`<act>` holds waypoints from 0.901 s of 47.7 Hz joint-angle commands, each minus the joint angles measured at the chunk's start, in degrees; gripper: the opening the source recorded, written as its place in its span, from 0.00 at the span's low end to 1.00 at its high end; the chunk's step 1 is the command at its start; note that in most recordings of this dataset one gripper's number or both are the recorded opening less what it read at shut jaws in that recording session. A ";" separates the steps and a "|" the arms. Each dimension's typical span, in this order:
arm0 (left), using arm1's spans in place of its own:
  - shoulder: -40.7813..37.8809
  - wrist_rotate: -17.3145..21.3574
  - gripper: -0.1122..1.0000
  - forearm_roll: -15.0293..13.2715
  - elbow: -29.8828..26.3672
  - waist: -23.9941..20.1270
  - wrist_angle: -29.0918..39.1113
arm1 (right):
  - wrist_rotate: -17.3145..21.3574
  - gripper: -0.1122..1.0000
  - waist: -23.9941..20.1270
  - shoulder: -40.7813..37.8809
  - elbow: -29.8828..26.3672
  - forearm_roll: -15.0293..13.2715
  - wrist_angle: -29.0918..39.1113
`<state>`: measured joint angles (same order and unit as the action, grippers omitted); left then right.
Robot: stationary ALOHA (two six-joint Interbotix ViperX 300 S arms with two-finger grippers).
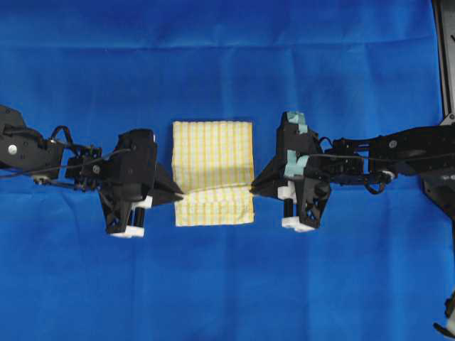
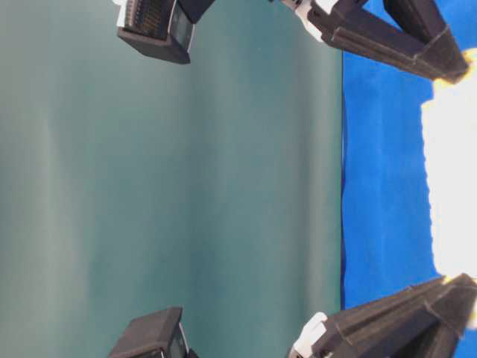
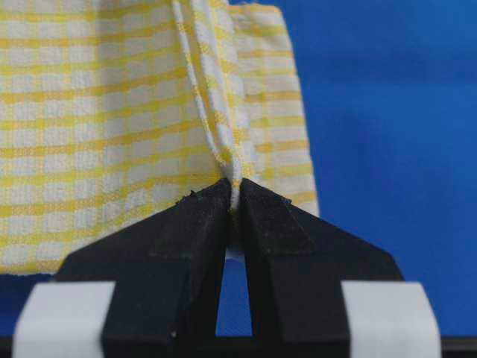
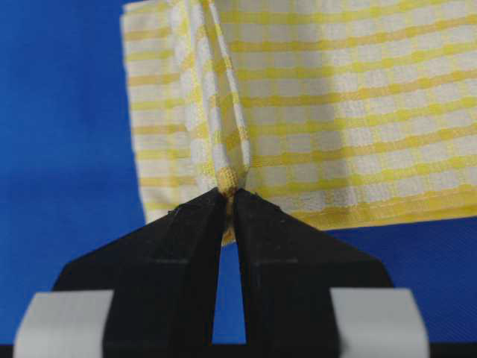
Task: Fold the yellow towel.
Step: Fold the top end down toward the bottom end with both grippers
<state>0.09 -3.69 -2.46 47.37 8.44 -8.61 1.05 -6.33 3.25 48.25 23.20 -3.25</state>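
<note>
Both grippers, left (image 1: 179,193) and right (image 1: 254,189), have their fingers pinched tight on opposite side edges of the yellow towel (image 1: 213,153) lying mid-tabletop on the blue cloth (image 1: 213,64), so I'd say carry both edges over evenly, keeping the crease straight.

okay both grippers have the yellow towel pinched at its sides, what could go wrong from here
1. Slip: the left gripper and right gripper each pinch only a thin bunch at the edge of the yellow towel; a pull apart might tug it free.
2. Crooked fold: the overhead view shows the towel already doubled, so uneven travel of the two arms would likely skew the edges.
3. Snagging: the blue cloth lies directly beneath and low fingertips could drag it.
</note>
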 commanded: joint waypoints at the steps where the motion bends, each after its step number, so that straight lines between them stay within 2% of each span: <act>1: 0.18 0.00 0.13 -0.09 -0.70 0.88 -0.18 | -0.09 0.15 -0.26 0.18 -0.97 0.18 0.18; 15: -2.46 -0.09 0.16 0.00 -1.58 0.09 -0.18 | -0.62 0.15 -0.18 -4.48 -2.46 -0.35 -0.35; 19: -2.55 -0.09 0.31 -0.09 -1.41 0.09 -0.18 | -0.53 0.15 -0.18 -5.63 -3.16 -0.26 -0.09; 24: -2.46 -0.09 0.56 -0.09 -1.23 0.09 -0.09 | -0.44 0.16 -0.26 -5.89 -3.60 -0.26 -0.09; 27: -2.46 0.00 0.67 -0.09 -1.23 0.09 0.09 | -0.44 0.26 -0.18 -5.89 -3.69 -0.26 -0.09; 28: -2.37 0.00 0.68 -0.09 -1.14 0.09 0.18 | -0.44 0.31 -0.18 -5.89 -3.69 -0.26 -0.09; 32: -2.11 0.35 0.65 -0.09 -1.05 0.09 0.18 | -0.44 0.56 -0.26 -5.36 -3.69 -0.26 0.00; 36: -1.32 0.53 0.62 0.00 -0.97 -0.18 0.70 | -0.53 0.76 -0.26 -3.60 -3.69 -0.44 0.70; 39: -0.09 0.62 0.61 -0.09 -0.97 -0.53 1.76 | -0.70 0.80 -0.18 -1.76 -3.60 -0.53 1.05; 43: 2.46 0.62 0.60 -0.09 -0.79 -0.97 4.22 | -1.05 0.77 -0.18 1.32 -3.16 -1.23 1.41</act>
<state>-0.88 -3.16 -2.46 46.93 8.00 -5.80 0.18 -6.50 0.70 45.62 22.59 -2.02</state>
